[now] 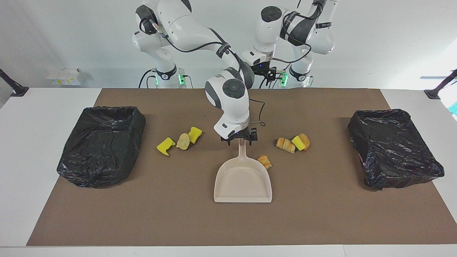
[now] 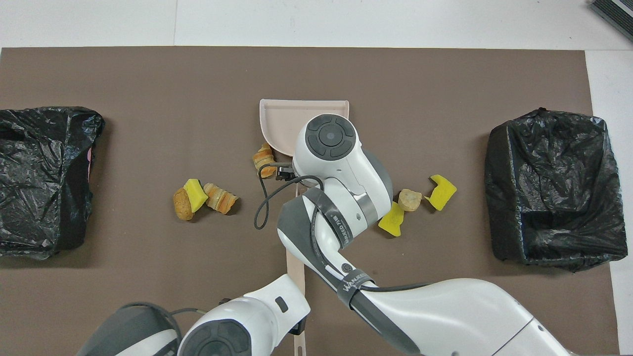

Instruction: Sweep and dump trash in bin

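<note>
The beige dustpan [image 1: 242, 180] [image 2: 282, 121] lies flat mid-table, its handle pointing toward the robots. My right gripper [image 1: 239, 140] is down at the end of that handle. One bread lump [image 1: 264, 161] [image 2: 263, 159] lies against the pan. Three pieces lie toward the right arm's end: yellow [image 1: 165, 146], tan [image 1: 183, 141], yellow [image 1: 195, 134]. Three more lie toward the left arm's end: a bread roll [image 1: 285, 145], a yellow chunk [image 1: 298, 142], a brown lump [image 1: 304, 139]. My left gripper [image 1: 267, 79] is moving over the table's robot-side edge, beside a beige strip [image 2: 296, 282]. The brush bristles are hidden.
Two bins lined with black bags [image 2: 554, 188] stand on the brown mat [image 1: 321, 214], one at the right arm's end [image 1: 101, 146] and one at the left arm's end [image 1: 394, 148] [image 2: 42, 178]. A black cable [image 2: 262, 207] hangs from the right wrist.
</note>
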`<action>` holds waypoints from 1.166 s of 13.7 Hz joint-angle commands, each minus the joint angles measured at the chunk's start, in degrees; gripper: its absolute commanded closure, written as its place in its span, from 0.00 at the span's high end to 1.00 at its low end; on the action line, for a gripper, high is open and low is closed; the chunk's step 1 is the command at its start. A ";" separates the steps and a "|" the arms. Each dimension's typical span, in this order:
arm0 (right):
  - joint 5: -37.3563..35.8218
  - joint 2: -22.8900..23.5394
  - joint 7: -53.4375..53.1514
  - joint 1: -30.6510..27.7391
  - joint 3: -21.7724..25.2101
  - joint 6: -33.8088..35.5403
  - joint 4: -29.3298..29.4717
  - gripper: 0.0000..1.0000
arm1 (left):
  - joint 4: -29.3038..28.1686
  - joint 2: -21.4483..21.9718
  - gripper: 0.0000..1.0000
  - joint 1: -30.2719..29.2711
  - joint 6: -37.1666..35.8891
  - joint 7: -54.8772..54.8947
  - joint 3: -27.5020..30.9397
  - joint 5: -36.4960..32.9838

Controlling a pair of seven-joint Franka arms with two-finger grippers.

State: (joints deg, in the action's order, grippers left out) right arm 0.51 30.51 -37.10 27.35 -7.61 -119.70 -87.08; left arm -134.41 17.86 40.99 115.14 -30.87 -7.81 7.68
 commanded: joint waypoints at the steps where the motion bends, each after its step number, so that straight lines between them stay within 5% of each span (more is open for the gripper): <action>1: -2.44 0.52 -1.13 0.16 -0.12 -1.41 0.51 0.71 | -0.68 -5.10 1.00 4.61 7.00 -5.50 0.95 0.59; 4: -3.14 0.52 -0.25 0.16 -0.12 -1.59 0.42 0.41 | -1.11 -8.53 1.00 7.25 9.04 -8.67 0.95 0.59; 8: -3.32 0.52 -0.25 0.25 -0.12 -1.68 -0.10 0.53 | -4.71 -7.93 1.00 9.19 10.01 -11.13 0.95 0.59; 13: -3.32 -0.01 -0.07 0.25 -0.12 -2.91 -2.48 0.49 | -7.61 -6.70 1.00 10.68 10.71 -13.87 0.87 0.59; 14: -3.32 -0.10 0.01 0.34 -0.12 -2.91 -2.56 0.36 | -8.14 -6.52 1.00 10.86 11.32 -13.96 0.87 0.59; 15: -3.84 -0.10 0.19 0.34 -0.12 -2.47 -2.39 0.10 | -8.15 -6.52 1.00 10.86 11.42 -14.22 0.87 0.59; 16: -5.24 -0.18 0.54 0.60 -0.12 -1.95 -1.95 0.00 | -8.15 -6.43 1.00 10.86 11.42 -14.83 0.87 0.59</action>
State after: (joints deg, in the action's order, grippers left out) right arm -2.54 30.82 -36.97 27.68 -7.69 -120.59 -88.45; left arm -140.15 9.09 50.27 124.87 -44.12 -7.89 7.71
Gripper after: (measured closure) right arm 0.573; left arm 0.000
